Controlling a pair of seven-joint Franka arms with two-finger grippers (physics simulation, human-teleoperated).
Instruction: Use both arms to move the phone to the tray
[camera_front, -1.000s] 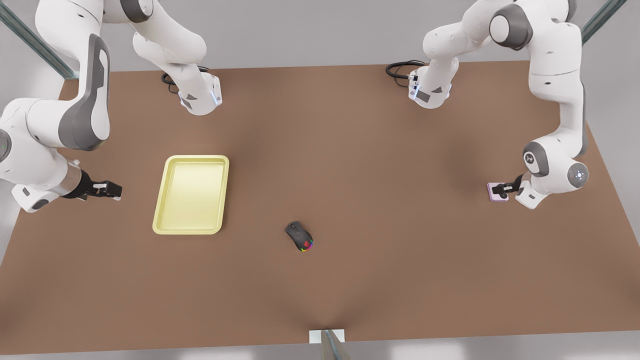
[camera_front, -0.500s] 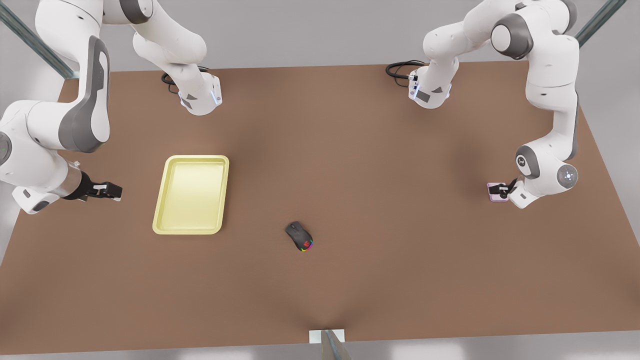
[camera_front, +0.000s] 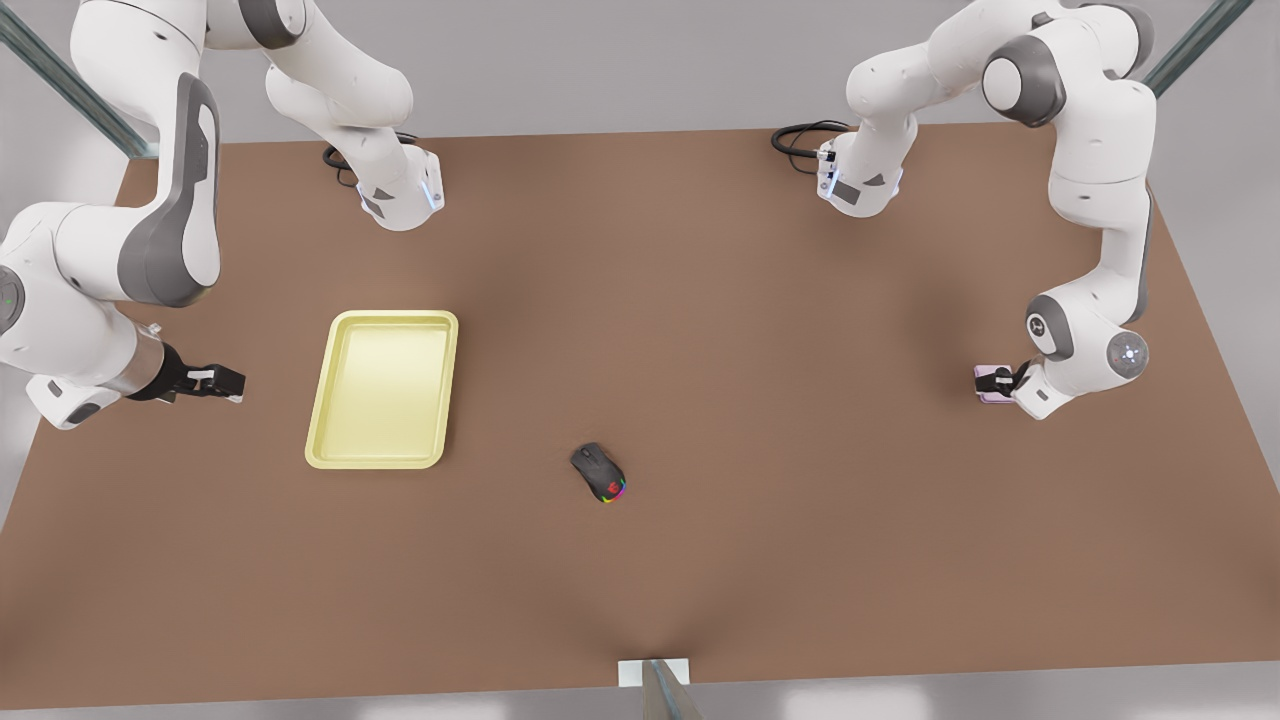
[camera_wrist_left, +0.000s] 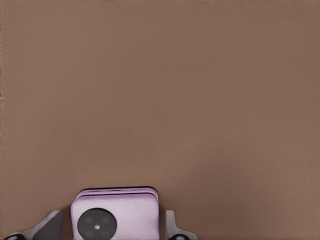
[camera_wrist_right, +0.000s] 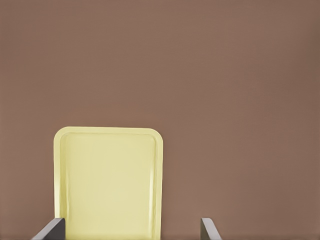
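A: What's changed over the last second?

B: At the front view's right edge, the left gripper (camera_front: 1005, 381) has drawn in over the phone (camera_front: 990, 384); its fingers (camera_wrist_left: 50, 225) now straddle the phone (camera_wrist_left: 115, 215), spread and not yet clamped. A grasp looks imminent.

A: And the other arm?

B: The right gripper (camera_front: 222, 381) waits released at centre left, beside the tray (camera_front: 382, 455).

A: Anything unclear?

B: The wrist frame crops the phone's lower half, so contact is uncertain.

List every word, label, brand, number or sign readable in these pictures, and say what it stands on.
No readable text.
Small dark marks on the white arm bases: too small to read.
Red mark on the black computer mouse with rainbow lights: too small to read.
Pale pink flat phone and pale yellow rectangular tray: no lettering.
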